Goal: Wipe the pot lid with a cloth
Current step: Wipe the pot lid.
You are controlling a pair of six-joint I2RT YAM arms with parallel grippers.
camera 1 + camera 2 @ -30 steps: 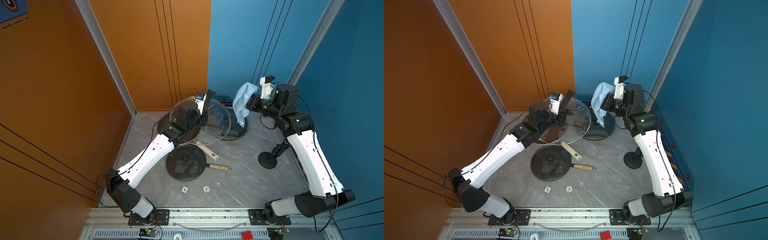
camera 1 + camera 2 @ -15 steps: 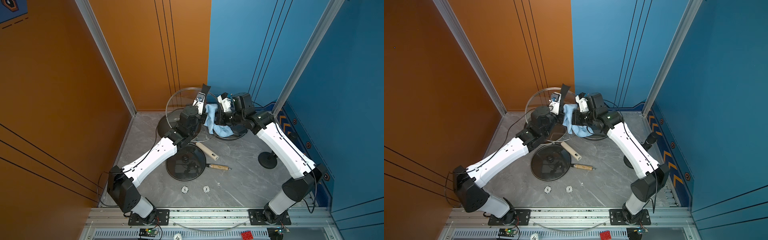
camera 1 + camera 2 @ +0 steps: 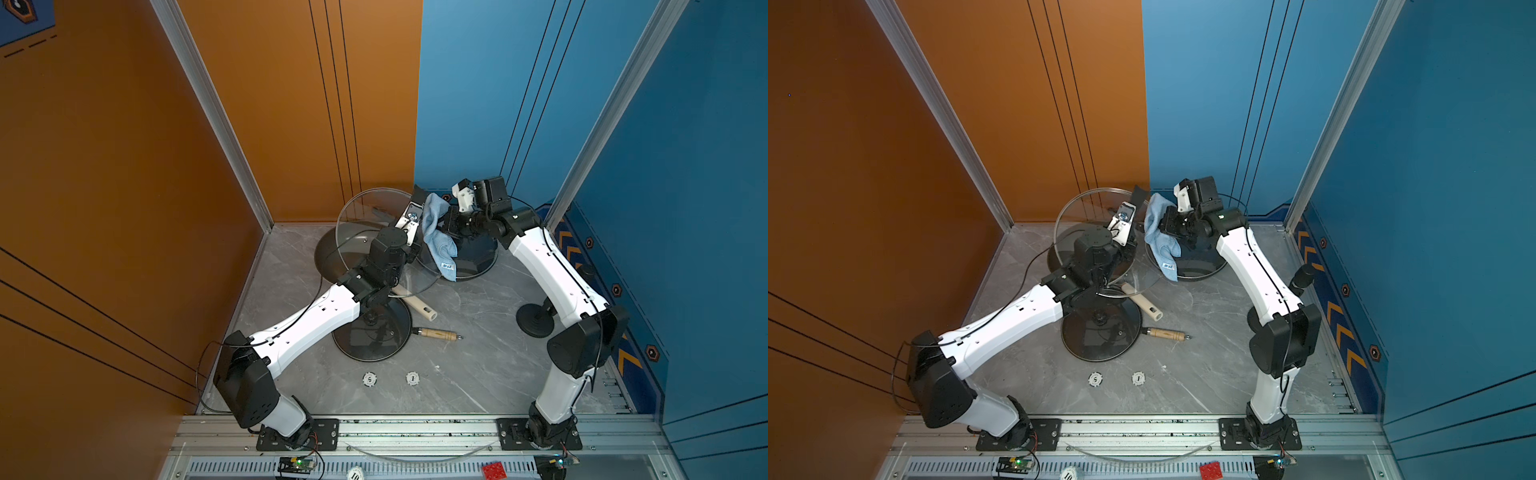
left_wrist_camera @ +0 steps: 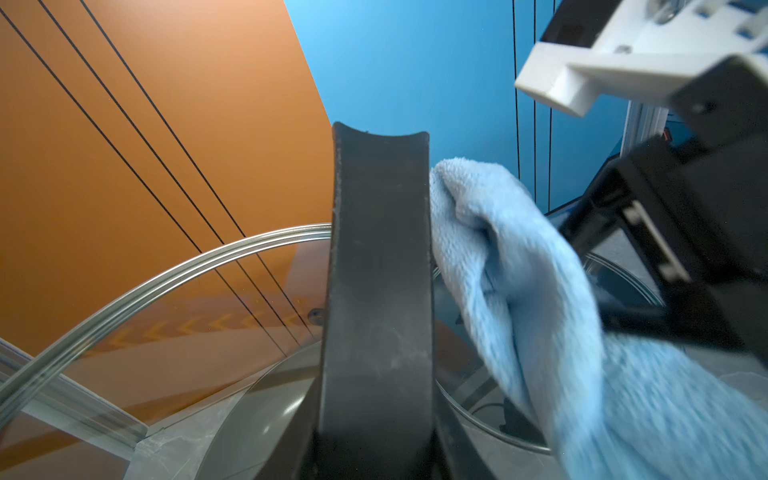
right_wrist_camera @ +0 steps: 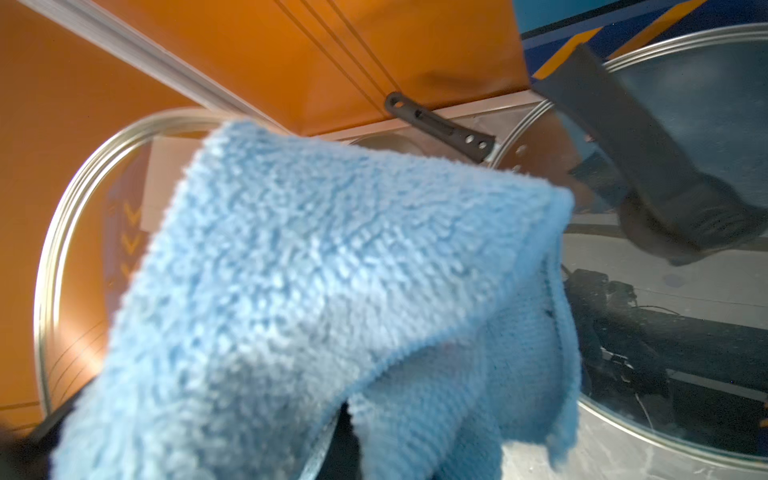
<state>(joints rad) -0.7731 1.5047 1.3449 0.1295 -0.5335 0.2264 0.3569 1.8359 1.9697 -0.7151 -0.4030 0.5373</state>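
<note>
Because the glass lid [image 3: 361, 216], tilted at upper centre, seems slippery and fragile, the left fingers [image 3: 416, 248] clamp its black handle [image 4: 378, 291]; the right fingers [image 3: 1169, 226] pinch the soft cloth [image 3: 436, 237] just beside it.

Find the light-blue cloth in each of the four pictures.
Top view: cloth just right of centre, beside the raised glass lid.
Top view: cloth at centre.
Left wrist: cloth beside the lid's black handle.
Right wrist: cloth fills the foreground.
Shared landmark: that handle, in all four.
</note>
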